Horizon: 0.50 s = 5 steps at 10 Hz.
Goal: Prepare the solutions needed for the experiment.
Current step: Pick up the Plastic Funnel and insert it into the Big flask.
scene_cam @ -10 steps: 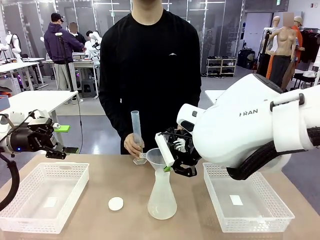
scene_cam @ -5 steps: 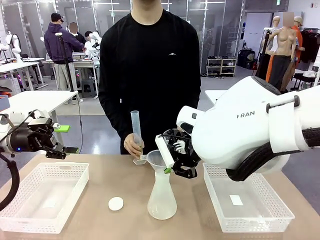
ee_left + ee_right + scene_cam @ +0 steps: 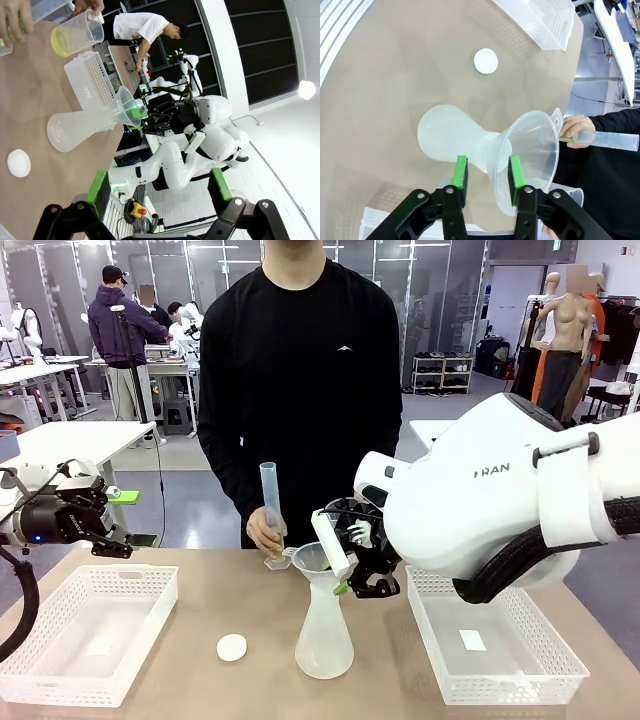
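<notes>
Our right hand point(image 3: 488, 169) is spread a little around the funnel point(image 3: 532, 145) in the bottle point(image 3: 445, 137), and our left hand point(image 3: 159, 180) is spread wide. The yellow liquid point(image 3: 62, 41) sits in a cup point(image 3: 89, 27) the person holds at the far side. We should back away slowly and straight, so we don't tip the funnel.

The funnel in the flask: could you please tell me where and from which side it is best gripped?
Grip the funnel low on its cone, just above the flask's mouth, coming level from the robot's right. The cone is narrowest there; the rim looks too wide for the jaws, and the person's hand is close on the far side.
</notes>
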### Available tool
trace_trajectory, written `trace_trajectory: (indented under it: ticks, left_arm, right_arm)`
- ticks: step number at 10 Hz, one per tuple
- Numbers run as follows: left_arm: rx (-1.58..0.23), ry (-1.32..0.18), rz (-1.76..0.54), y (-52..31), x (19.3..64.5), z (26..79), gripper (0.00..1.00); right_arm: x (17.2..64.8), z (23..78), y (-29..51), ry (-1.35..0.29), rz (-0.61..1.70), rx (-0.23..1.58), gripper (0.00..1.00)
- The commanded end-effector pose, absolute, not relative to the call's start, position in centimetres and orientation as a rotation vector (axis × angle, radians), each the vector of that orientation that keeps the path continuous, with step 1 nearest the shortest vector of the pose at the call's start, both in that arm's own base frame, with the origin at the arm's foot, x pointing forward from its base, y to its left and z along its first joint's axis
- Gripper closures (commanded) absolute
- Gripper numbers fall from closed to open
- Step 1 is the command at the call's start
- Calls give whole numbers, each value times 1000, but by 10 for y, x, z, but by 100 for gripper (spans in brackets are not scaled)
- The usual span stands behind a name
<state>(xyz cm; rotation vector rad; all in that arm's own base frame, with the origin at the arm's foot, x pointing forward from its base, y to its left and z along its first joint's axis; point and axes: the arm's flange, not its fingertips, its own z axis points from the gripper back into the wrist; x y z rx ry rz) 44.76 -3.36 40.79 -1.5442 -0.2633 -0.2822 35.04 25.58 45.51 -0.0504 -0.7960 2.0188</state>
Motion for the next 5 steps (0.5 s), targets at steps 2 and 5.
trace_trajectory:
  ticks: [2,5]
  left_arm:
    - [-1549,-279,-290,-35,447,409,0]
    - [-1549,-279,-290,-35,447,409,0]
  right_arm:
    - [352,447,250,-789,2026,-55,36]
    - [350,455,256,-796,2019,-51,36]
